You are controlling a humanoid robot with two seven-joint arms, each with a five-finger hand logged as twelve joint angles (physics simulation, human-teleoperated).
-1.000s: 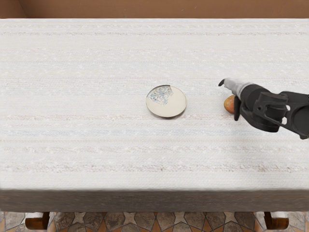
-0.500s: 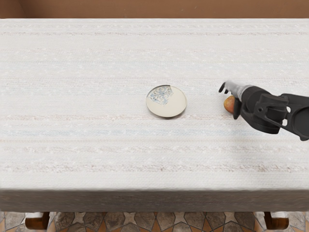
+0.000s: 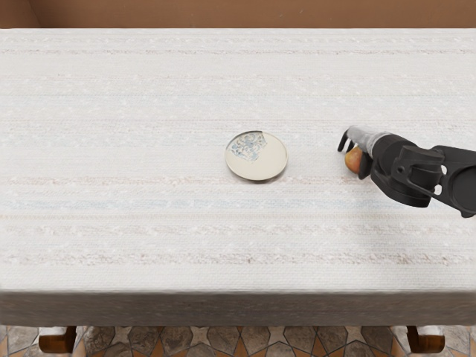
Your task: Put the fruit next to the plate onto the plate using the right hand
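Where the right arm [image 3: 435, 175] comes in from the right edge, the right hand [image 3: 373, 149] is seen lowered over the fruit [image 3: 353, 158], which lies toward the right side of the table [image 3: 149, 223]. The fruit is small and orange-toned. It is mostly hidden by the hand, and only its left part is shown. The fingers [image 3: 344, 140] are curled down over its far left side, and the thumb [image 3: 364, 168] is set against its near right side, so that the fruit is clasped between them. Whether it is raised off the cloth [image 3: 111, 97] or rests on it cannot be told, though no gap is seen beneath it.

The plate [image 3: 272, 165] is found near the middle of the table, to the left of the fruit and well apart from it, with cloth between the two. It is round and cream-coloured, with a grey-blue pattern on its far left part. The fruit is thus beside the plate, not on it. The cloth is pale and faintly striped. A brown wall [image 3: 238, 13] is seen beyond the far edge.
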